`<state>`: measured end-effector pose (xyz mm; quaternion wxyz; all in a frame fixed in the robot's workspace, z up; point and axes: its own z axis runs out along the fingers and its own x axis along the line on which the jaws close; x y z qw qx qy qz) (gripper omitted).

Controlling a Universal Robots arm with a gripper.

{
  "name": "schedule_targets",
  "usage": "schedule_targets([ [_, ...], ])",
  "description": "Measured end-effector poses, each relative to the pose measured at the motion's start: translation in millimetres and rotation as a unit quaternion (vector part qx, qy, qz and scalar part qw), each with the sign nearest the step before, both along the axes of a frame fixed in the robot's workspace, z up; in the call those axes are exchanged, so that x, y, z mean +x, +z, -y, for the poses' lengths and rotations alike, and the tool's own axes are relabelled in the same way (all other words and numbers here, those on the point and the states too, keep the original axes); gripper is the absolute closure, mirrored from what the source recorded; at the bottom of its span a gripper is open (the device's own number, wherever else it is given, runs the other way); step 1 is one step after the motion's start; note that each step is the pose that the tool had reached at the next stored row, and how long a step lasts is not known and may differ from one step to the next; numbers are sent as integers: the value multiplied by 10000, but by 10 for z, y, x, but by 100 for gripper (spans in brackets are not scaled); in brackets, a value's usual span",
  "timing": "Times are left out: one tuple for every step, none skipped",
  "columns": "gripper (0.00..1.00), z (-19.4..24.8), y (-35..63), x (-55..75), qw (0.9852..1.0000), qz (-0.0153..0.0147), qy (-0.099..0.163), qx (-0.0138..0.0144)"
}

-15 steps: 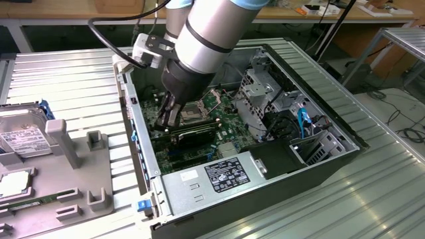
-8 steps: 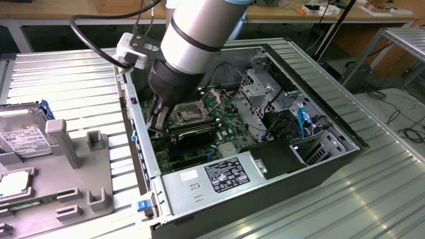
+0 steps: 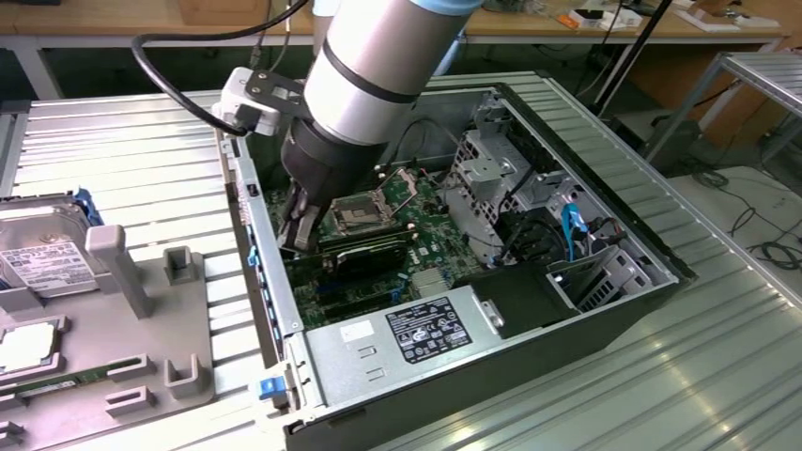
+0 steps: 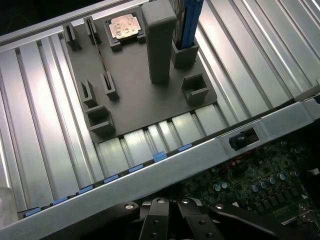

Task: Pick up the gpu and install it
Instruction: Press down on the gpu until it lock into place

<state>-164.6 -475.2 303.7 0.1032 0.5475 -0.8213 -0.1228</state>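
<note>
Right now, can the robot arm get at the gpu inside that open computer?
Probably yes. The case lies open, and the gripper is down inside right beside the gpu, with nothing between them.

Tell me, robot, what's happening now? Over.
Hand down inside the case, over the motherboard. Gpu beside it, standing in a slot. Nothing blocking.

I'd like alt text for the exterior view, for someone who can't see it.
A grey robot arm's black pincer reaches inside an open black desktop computer case, low over the green motherboard beside a black-faced GPU card. A grey slotted holder tray sits beside the case.
</note>
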Motion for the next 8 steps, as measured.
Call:
schedule_targets([
  [89, 1, -7, -1, 10000, 4, 0, -1],
  [89, 1, -19, -2, 10000, 15, 1, -3],
  [89, 0, -30, -4, 10000, 23, 0, -4],
  [89, 0, -40, -5, 10000, 27, 0, -5],
  [89, 1, -43, -5, 10000, 27, 0, -6],
  [89, 0, -46, -5, 10000, 27, 0, -7],
  [89, 0, -51, -5, 10000, 29, 0, -7],
  [89, 1, -57, -5, 10000, 33, 1, -8],
])
